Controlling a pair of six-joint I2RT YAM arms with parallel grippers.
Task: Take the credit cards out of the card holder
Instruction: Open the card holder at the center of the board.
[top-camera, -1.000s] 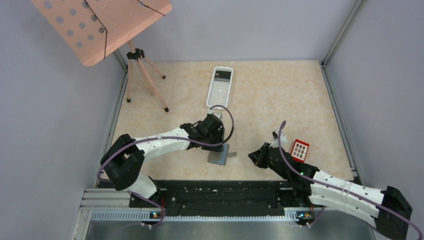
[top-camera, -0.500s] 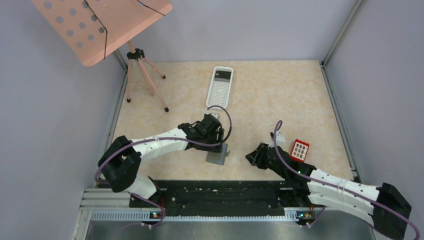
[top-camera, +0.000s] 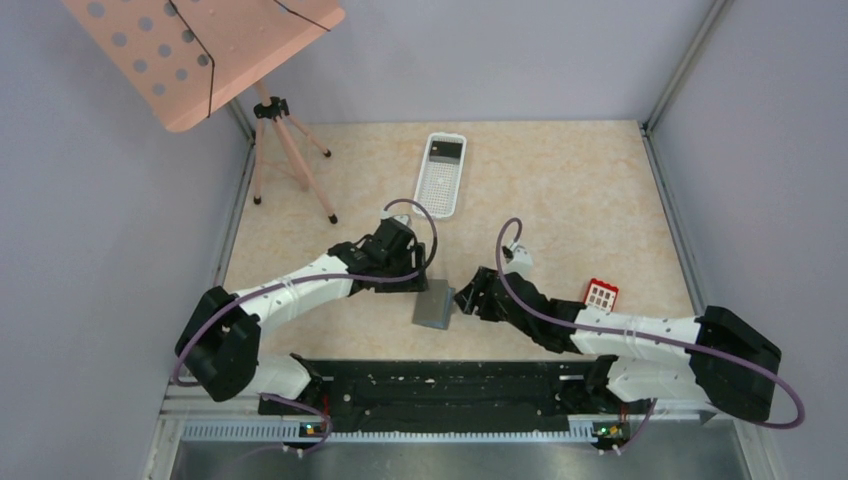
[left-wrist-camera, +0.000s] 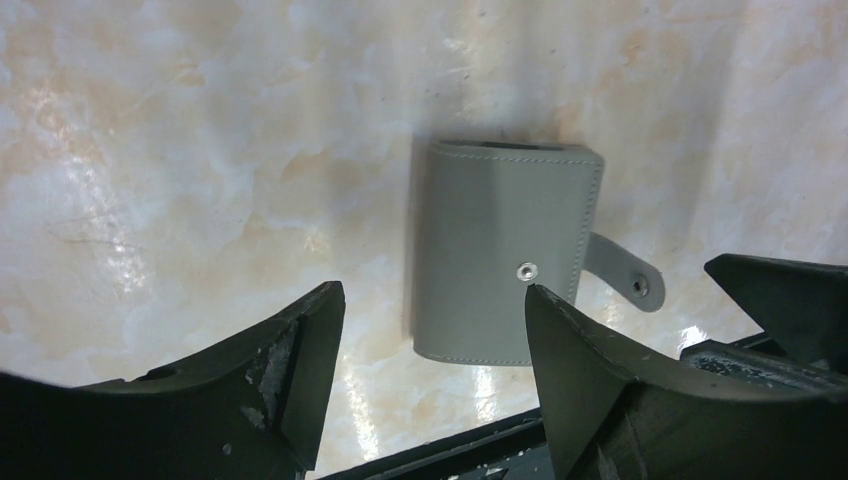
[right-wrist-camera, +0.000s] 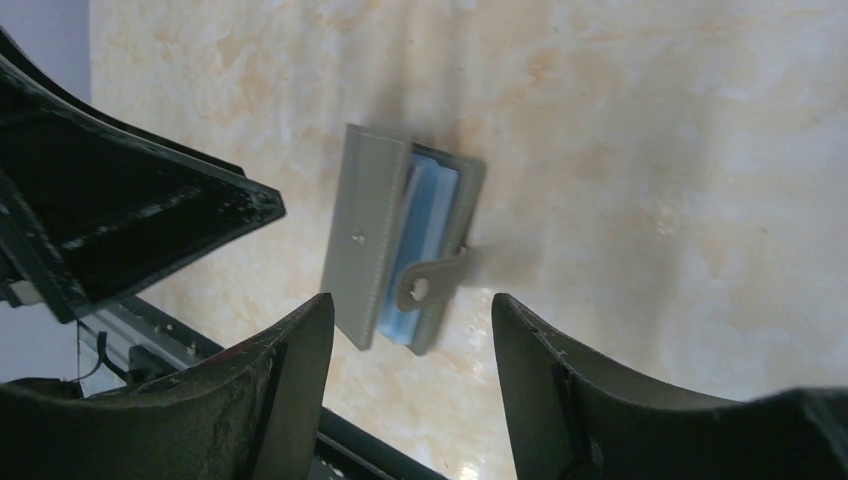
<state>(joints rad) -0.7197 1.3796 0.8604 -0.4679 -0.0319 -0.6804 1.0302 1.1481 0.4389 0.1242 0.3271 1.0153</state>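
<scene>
The left gripper (top-camera: 424, 279) hangs with its jaws spread wide and nothing between them, just behind the card holder (top-camera: 435, 305). The right gripper (top-camera: 470, 300) faces it from the other side, jaws also well apart and empty, with its tips just beside the holder's right edge. In the left wrist view the two dark fingers (left-wrist-camera: 300, 340) frame the holder from above. I cannot tell whether either finger touches it.

The card holder lies flat on the table (top-camera: 560, 190) near the front edge, grey and folded over. Its snap strap (left-wrist-camera: 625, 272) is unfastened and sticks out to one side. From the right wrist the fold gapes a little and pale blue-grey layers (right-wrist-camera: 428, 235) show inside — whether any of them is a card I cannot tell. A red card (top-camera: 601, 295) with white squares lies on the table well to the right, partly behind the right forearm.

The tabletop is beige, mottled like marble and glossy enough to catch light. A black rail (top-camera: 440, 385) runs along its near edge. Plain lavender-grey walls (top-camera: 500, 60) close in three sides, with metal posts at the corners. A pink perforated music stand (top-camera: 200, 50) on a tripod (top-camera: 285, 150) stands at the far left.

A white perforated basket (top-camera: 438, 190) sits near the back, well apart from the holder — a dark rectangular object (top-camera: 447, 152) lies in its far end.
</scene>
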